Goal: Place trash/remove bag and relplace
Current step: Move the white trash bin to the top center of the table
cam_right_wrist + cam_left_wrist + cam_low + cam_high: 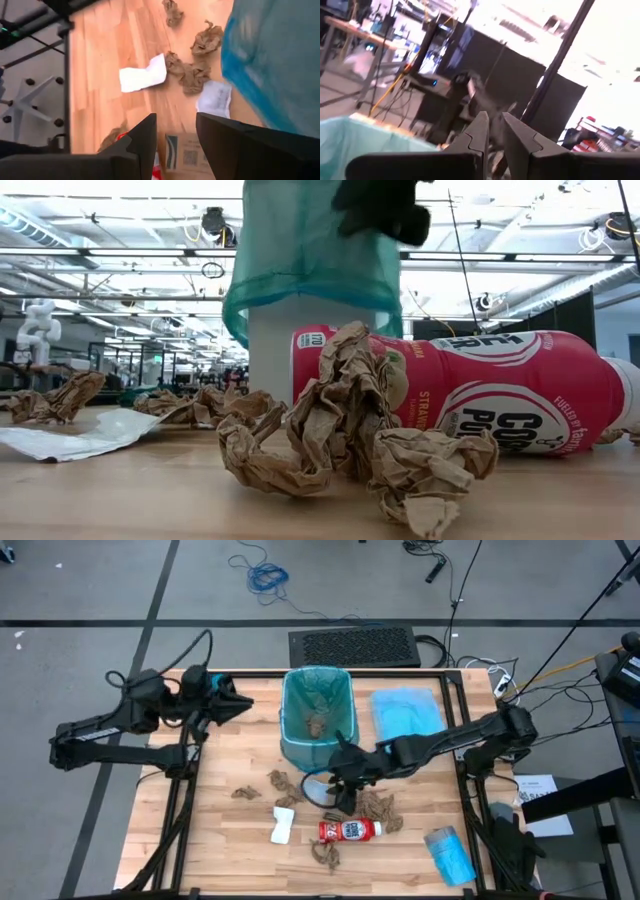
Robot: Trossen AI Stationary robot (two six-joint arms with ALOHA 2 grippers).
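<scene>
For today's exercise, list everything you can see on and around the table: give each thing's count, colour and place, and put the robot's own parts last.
bin: one, lined with a teal bag, table centre towards the back, a paper wad inside.
paper wads: several, brown, crumpled, scattered on the table in front of the bin.
bottle: one, red and white, lying on its side near the front edge.
white packet: one, white, flat on the table beside the bottle.
folded bag: one, pale blue, beside the bin.
blue scrap: one, pale blue, front corner on the right arm's side.
table: one, light wood.
left gripper: dark, raised beside the bin, nothing between its fingers.
right gripper: dark, open, empty, just in front of the bin, over the wads.
</scene>
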